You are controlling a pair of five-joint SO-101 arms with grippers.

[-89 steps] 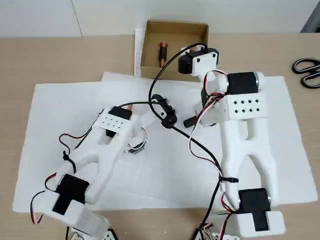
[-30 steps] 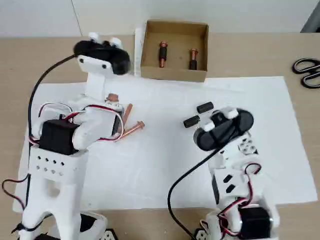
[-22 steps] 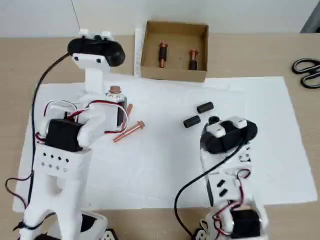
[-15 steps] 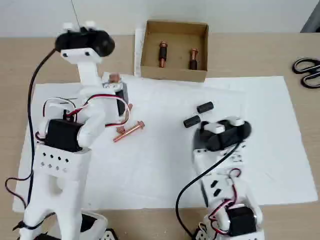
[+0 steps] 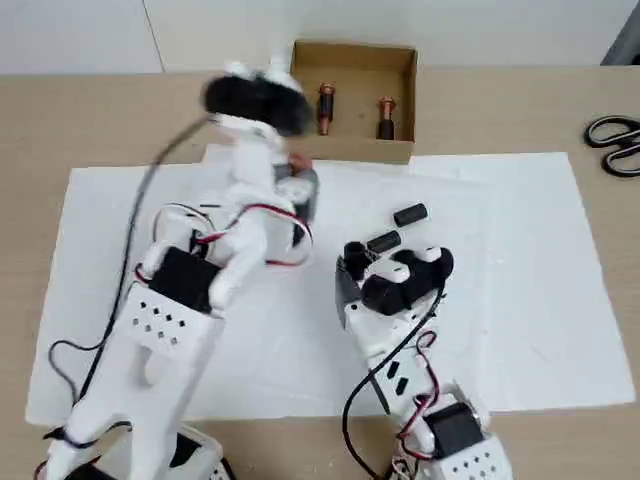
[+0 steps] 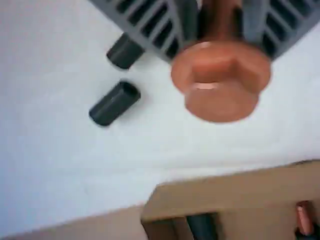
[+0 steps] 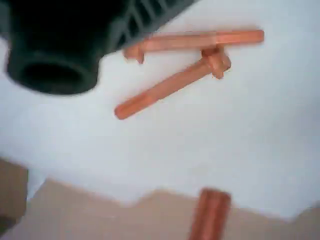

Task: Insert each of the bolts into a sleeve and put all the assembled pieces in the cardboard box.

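High view, with both wrist views: a white paper sheet covers the table. On it the left arm lies extended, its gripper near the cardboard box, and the right arm stands close beside it. The box already holds two assembled pieces. The left gripper has its fingers clamped on a copper bolt, head toward the wrist camera. The right gripper is closed around a black sleeve, open bore showing. Bolt and sleeve are apart, so insertion is not yet made. Judged risks: if shank and bore meet off-axis, the bolt tip would catch the sleeve rim and twist or push either piece out of its grip. The two arms also work near each other, so a link or cable could strike the other arm. Two loose bolts appear to touch on the sheet, and two loose sleeves lie just beside the right arm — a low sweep could roll them away
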